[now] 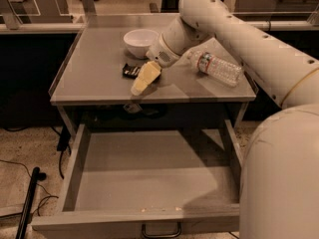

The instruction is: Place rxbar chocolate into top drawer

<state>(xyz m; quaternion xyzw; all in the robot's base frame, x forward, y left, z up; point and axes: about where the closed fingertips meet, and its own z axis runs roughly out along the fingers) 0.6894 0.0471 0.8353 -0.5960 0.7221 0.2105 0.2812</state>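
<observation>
Nearest you, one top drawer (134,222), pulled fully out: wide, shallow, grey metal, flat front panel, smooth bare floor inside. One dark curved pull handle (161,230) hangs at the middle of its front. At the near right you get one big rounded white shell of the robot body (284,183), smooth and matte, covering the drawer's right front corner. On the speckled floor at the left, one black pole (27,203) with thin cables.

Above the drawer, one grey tabletop (94,78), flat and dull, with a low raised rim at the sides and back. One gripper (137,87) is over its front middle, a cream tapered wedge pointing down toward the front edge, tip at or just above the surface. You cannot tell whether it is clenched or released; it reads as one solid wedge from here.

One rxbar chocolate (130,71) lies flat on the tabletop, not in the drawer: small, black, rectangular wrapper with white lettering. It sits just beside the gripper, on the side away from the bottle, in front of the bowl; contact with the gripper cannot be told.

One water bottle (217,68) lies on its side toward the right of the table, clear ribbed plastic with a coloured label band. One white bowl (141,41), round, smooth and glossy, stands upright further back. One white arm (239,41), a thick tube with small dark holes, passes over the bottle down to the gripper
</observation>
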